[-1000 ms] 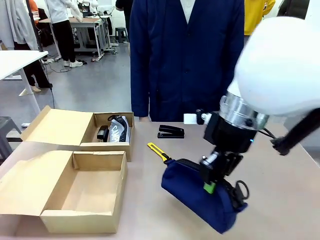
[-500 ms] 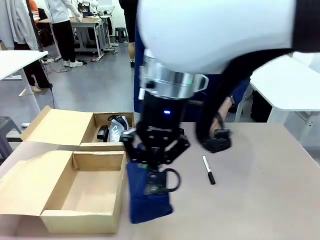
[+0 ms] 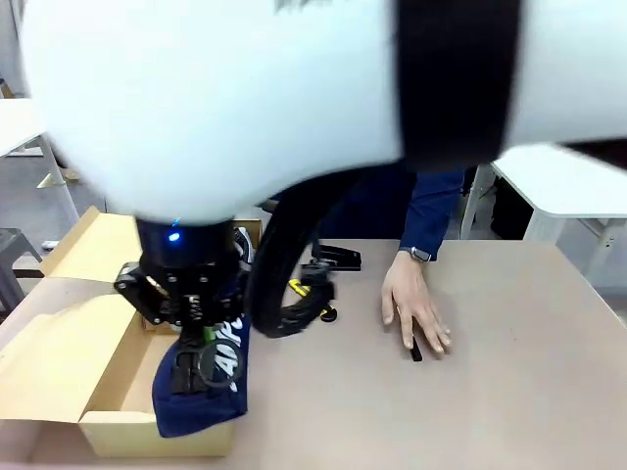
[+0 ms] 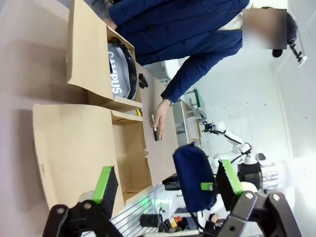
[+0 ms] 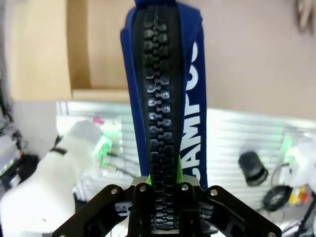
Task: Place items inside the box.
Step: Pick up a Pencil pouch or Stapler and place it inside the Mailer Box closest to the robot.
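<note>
Right now my right gripper [image 5: 164,181] is clamped shut on the zip end of the navy pouch [image 5: 163,74], which hangs straight down from my pads. It is a soft, dark blue case with a chunky black zip along its top. White capitals run down its side and read "CAMPUS", the first letter half hidden at my pads. The pouch hangs over the right wall of the near box [image 3: 108,436]; I cannot tell whether its lower end is inside. My left gripper [image 4: 165,173] stands wide apart and holds nothing. The far box [image 4: 86,49] contains the grey pouch [image 4: 116,69], also lettered "CAMPUS" in white. The stapler [image 3: 336,258] and the utility knife [image 3: 297,288] lie on the table [image 3: 529,392] beyond my arm.

A second ago the navy pouch hung above the table right of the middle with my fingers closed on it. Half a second ago it hung just outside the near box's right wall. Since then the person's hand [image 3: 414,304] has come down flat on the marker [image 3: 416,351].
</note>
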You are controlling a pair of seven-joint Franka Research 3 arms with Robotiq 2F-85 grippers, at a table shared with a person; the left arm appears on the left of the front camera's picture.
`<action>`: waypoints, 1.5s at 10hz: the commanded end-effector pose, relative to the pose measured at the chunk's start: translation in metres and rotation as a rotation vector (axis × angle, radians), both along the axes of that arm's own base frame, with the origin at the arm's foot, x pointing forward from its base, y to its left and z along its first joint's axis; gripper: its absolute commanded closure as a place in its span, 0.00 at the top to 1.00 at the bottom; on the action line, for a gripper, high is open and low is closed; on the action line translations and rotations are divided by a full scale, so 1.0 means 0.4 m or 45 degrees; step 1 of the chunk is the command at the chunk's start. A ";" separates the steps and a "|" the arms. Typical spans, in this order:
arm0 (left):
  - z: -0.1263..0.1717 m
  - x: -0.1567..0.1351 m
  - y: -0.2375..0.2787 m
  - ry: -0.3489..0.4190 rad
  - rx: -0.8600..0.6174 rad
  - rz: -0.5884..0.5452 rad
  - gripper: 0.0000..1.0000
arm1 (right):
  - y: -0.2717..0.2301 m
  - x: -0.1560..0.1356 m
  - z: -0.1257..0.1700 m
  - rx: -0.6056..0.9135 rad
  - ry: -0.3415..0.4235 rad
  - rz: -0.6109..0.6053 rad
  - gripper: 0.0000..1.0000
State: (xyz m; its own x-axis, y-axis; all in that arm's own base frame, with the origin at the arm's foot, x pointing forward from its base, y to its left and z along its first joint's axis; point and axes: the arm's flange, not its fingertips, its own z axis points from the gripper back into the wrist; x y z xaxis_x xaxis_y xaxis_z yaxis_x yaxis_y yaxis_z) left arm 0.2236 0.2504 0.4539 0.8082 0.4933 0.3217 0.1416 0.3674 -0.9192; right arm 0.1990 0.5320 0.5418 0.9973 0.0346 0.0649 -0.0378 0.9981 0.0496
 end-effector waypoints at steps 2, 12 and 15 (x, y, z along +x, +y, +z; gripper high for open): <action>0.004 0.000 -0.002 -0.035 -0.007 -0.002 1.00 | 0.249 0.089 -0.043 -0.075 -0.146 0.056 0.09; 0.004 0.000 -0.002 -0.035 -0.007 -0.002 1.00 | 0.302 0.144 -0.271 0.044 -0.162 -0.059 0.09; 0.004 0.000 -0.002 -0.035 -0.007 -0.002 1.00 | 0.288 0.159 -0.357 0.024 -0.054 -0.070 0.09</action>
